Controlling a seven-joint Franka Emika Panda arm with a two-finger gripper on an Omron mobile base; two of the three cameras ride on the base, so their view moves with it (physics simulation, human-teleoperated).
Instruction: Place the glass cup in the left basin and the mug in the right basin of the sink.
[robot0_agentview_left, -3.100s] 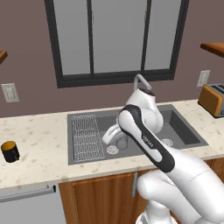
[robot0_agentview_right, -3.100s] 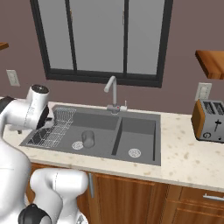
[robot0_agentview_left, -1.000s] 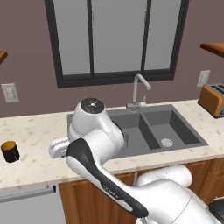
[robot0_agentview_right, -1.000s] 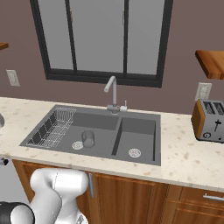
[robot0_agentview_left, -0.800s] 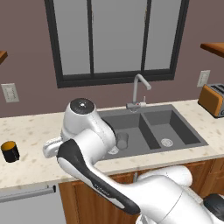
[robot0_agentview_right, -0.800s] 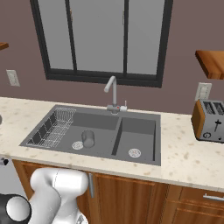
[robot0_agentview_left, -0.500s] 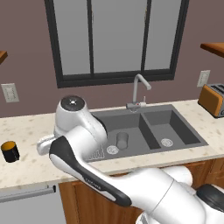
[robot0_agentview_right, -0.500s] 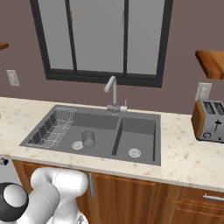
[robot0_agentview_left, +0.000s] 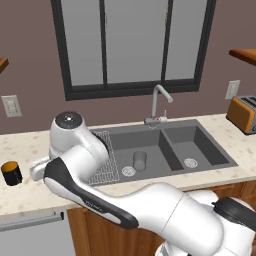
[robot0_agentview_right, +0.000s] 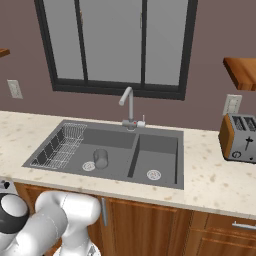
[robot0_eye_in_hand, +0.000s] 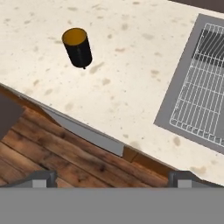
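The glass cup (robot0_agentview_left: 139, 161) (robot0_agentview_right: 100, 158) rests in the left basin (robot0_agentview_left: 150, 144) (robot0_agentview_right: 114, 141) of the sink, near its round drain. The right basin (robot0_agentview_left: 194, 145) (robot0_agentview_right: 156, 150) holds nothing but its drain. The black mug (robot0_agentview_left: 11, 173) (robot0_eye_in_hand: 78, 47) with its orange inside stands upright on the beige counter, well left of the sink. My gripper (robot0_eye_in_hand: 113, 177) is open, its two tips wide apart with nothing between them. It hangs above the counter's front edge, between the mug and the sink's left rim, apart from the mug.
A wire rack (robot0_agentview_left: 106, 159) (robot0_agentview_right: 59, 147) (robot0_eye_in_hand: 204, 89) fills the left part of the left basin. A curved faucet (robot0_agentview_left: 157, 102) (robot0_agentview_right: 129, 107) rises behind the sink. A toaster (robot0_agentview_left: 243, 112) (robot0_agentview_right: 239, 137) stands at the far right. Wooden floor (robot0_eye_in_hand: 52, 162) lies below the counter edge.
The arm has swung left, from over the rack to the counter left of the sink, nearer the mug. The gripper stayed open. The cup and mug have not moved.
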